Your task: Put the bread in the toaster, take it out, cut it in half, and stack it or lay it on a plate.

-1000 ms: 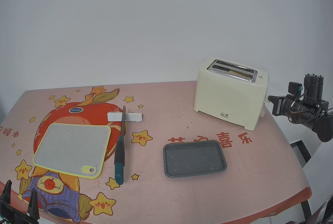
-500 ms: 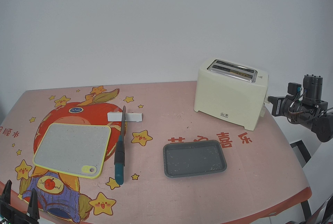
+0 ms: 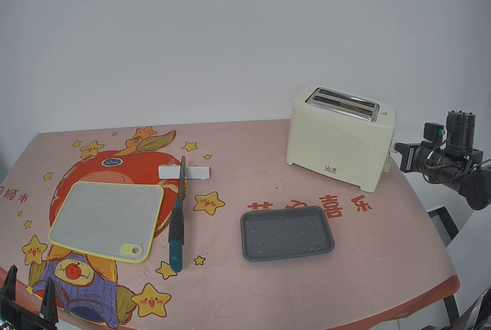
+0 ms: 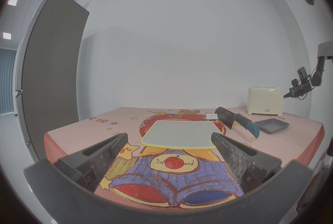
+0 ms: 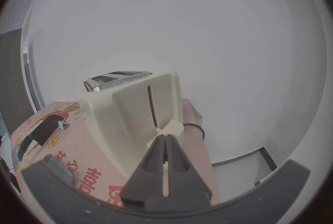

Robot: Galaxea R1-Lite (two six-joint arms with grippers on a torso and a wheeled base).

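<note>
The cream toaster (image 3: 337,142) stands at the table's back right, and a bit of yellowish bread (image 3: 353,106) shows low in its nearer slot. My right gripper (image 5: 165,138) is shut, its tips resting at the lever (image 5: 173,127) at the bottom of the slit in the toaster's right end (image 5: 131,117). My left gripper (image 4: 168,136) hangs open over the table's near left corner, holding nothing. A grey plate (image 3: 286,234) lies in front of the toaster. The cutting board (image 3: 105,218) and the knife (image 3: 176,223) lie to the left.
The knife's blade leans on a small white rest (image 3: 197,172) beside the board. The toaster's cord (image 5: 194,128) curls off the table's right edge. Open tablecloth lies between the plate and the knife.
My right arm has sunk slightly at the toaster's end. Everything else on the table is as before.
</note>
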